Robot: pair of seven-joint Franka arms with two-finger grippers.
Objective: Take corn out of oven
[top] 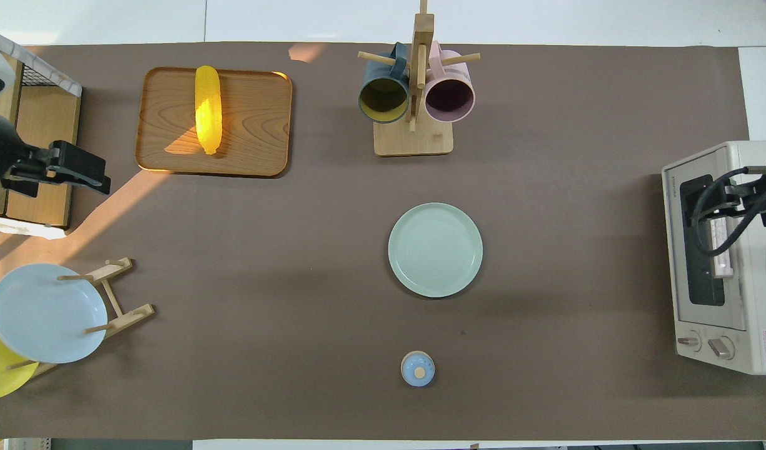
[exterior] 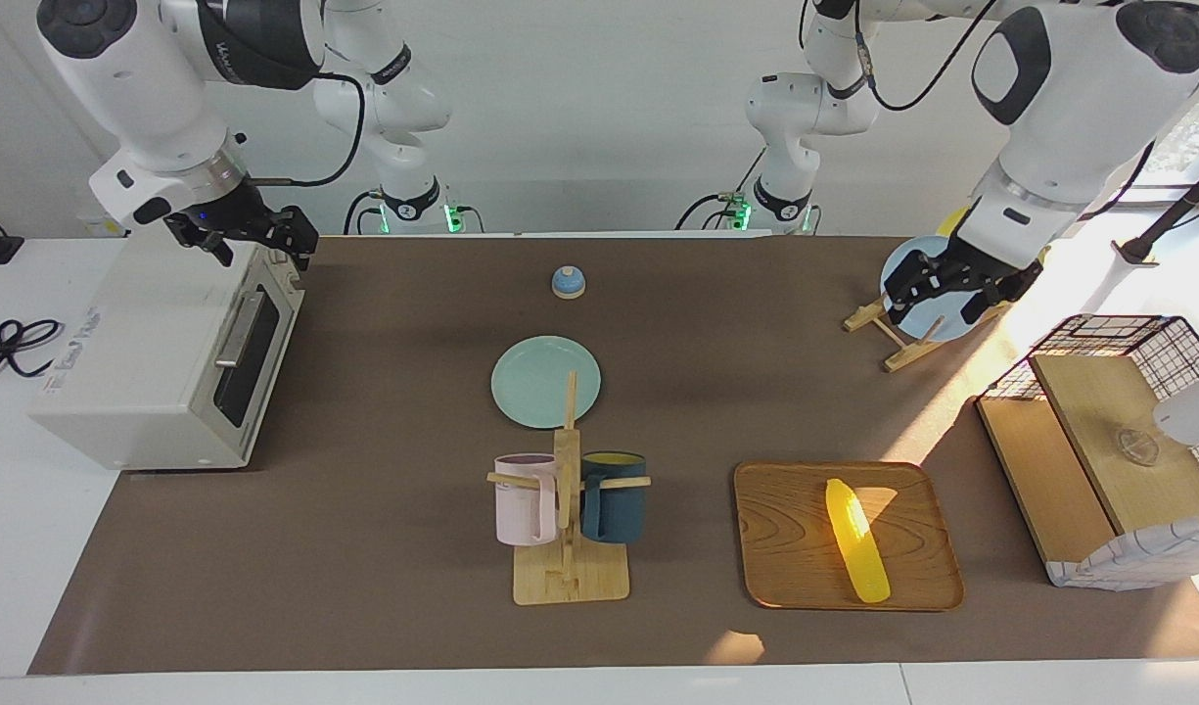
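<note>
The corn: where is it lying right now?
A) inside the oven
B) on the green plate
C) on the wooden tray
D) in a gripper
C: the corn lies on the wooden tray, with neither gripper touching it.

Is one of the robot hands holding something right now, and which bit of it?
No, nothing is held. The left gripper is open, up over the plate rack. The right gripper is open above the off-white toaster oven. The glossy yellow corn cob lies on the wooden tray.
</note>
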